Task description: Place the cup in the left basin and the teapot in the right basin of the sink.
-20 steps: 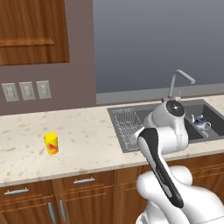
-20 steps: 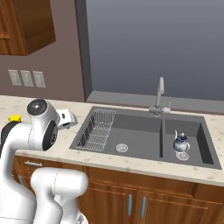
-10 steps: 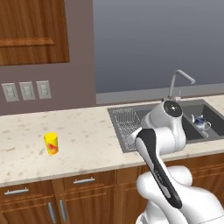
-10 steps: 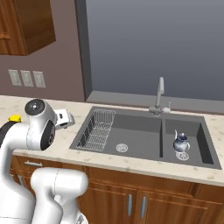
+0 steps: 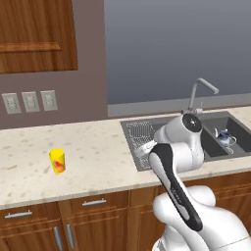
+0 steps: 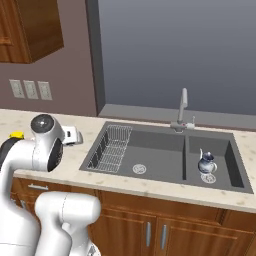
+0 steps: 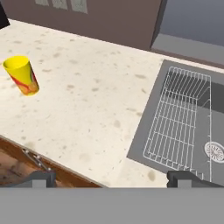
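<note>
Glossy blue-and-white teapot [image 6: 206, 163] upright in the narrower right basin [image 6: 214, 159], beside its round drain. Yellow cup [image 7: 22, 75] with red patches upright on speckled beige counter [image 7: 87, 100], well apart from the dark grey sink [image 6: 165, 156]. Wire rack [image 7: 179, 118] in the wider left basin [image 6: 150, 150] (fine grid clearest from the hand). Gripper [image 7: 112, 179] spread wide, holding nothing. Brown wall [image 5: 93, 83], wooden cabinets [image 5: 37, 34], slim silver faucet [image 6: 183, 107].

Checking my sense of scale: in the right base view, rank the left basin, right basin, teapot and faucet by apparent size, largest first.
1. left basin
2. right basin, narrower
3. faucet, tall but slim
4. teapot, smallest, standing in the right basin

All four sit at much the same depth, so the order looks dependable.
</note>
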Robot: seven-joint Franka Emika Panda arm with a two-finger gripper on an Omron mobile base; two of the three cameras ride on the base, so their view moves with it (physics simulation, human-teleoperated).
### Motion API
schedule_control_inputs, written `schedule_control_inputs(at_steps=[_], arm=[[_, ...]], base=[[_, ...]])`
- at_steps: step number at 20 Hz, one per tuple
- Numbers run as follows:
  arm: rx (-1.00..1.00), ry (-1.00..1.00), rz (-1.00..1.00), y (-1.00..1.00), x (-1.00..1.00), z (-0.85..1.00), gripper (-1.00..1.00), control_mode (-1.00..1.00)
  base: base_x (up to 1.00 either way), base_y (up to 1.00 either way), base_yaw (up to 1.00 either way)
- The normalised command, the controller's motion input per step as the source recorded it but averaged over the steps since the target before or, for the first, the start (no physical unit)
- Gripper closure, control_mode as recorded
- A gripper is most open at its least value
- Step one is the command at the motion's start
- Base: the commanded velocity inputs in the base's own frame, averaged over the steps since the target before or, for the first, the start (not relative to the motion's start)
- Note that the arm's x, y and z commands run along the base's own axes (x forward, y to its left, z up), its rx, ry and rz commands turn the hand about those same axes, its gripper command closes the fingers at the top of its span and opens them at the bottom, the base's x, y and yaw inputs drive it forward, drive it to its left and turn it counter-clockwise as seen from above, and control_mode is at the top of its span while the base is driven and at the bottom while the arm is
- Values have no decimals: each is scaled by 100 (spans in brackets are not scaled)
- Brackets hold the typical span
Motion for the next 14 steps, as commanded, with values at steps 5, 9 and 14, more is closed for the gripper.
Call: schedule_control_inputs(at_steps=[5, 9, 14], arm=[[4, 9, -9, 34, 34, 0, -100, -100], [1, 14, -9, 41, 31, 0, -100, -100], [1, 12, -4, 40, 13, 0, -100, -100]], base=[[0, 0, 0], [0, 0, 0], [0, 0, 0]])
